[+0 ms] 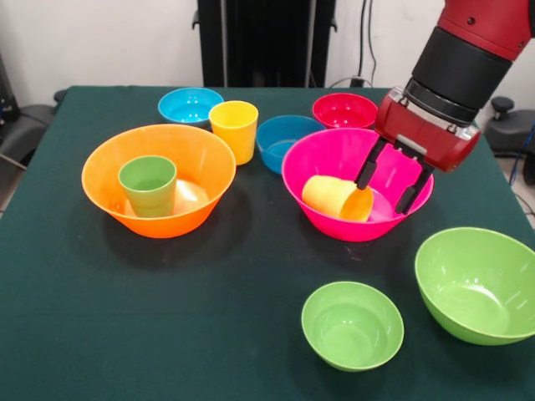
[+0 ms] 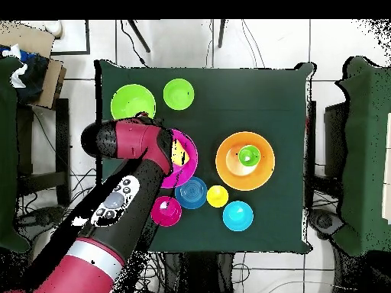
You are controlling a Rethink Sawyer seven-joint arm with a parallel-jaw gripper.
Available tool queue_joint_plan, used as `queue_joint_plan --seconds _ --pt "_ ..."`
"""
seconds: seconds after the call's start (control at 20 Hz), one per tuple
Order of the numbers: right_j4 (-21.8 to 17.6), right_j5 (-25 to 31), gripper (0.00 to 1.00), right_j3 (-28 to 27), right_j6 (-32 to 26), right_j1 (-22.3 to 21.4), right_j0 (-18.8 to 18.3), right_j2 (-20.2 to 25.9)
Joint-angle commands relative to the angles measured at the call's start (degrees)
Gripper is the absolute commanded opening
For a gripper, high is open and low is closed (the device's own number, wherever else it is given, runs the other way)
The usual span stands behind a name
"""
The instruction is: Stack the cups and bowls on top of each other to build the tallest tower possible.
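I see the green cup upright in the large orange bowl, left on the worktop. Yellow cup upright behind it. Orange-yellow cup lies on its side in the hot pink bowl, long axis roughly left-right, mouth toward the right. My tool sits at that mouth, fingers spread, one touching the rim, nothing gripped.

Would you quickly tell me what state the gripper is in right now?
Gripper: open, holding nothing, its fingers spread inside the pink bowl beside the tipped orange-yellow cup.
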Motion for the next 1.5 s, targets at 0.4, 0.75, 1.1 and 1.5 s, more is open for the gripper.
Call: queue_joint_plan --seconds 0.4,0.75,1.1,1.5 --pt "3.1 7.0 1.00 -5.3 14.5 4.2 2.2 1.0" --pt "5.3 8.5 1.00 -8.1 16.1 7.0 3.2 -1.5" --pt "6.9 9.5 1.00 -9.2 16.8 8.7 4.4 -3.8" --pt "6.9 5.9 1.00 -8.0 15.8 10.1 4.6 -4.2"
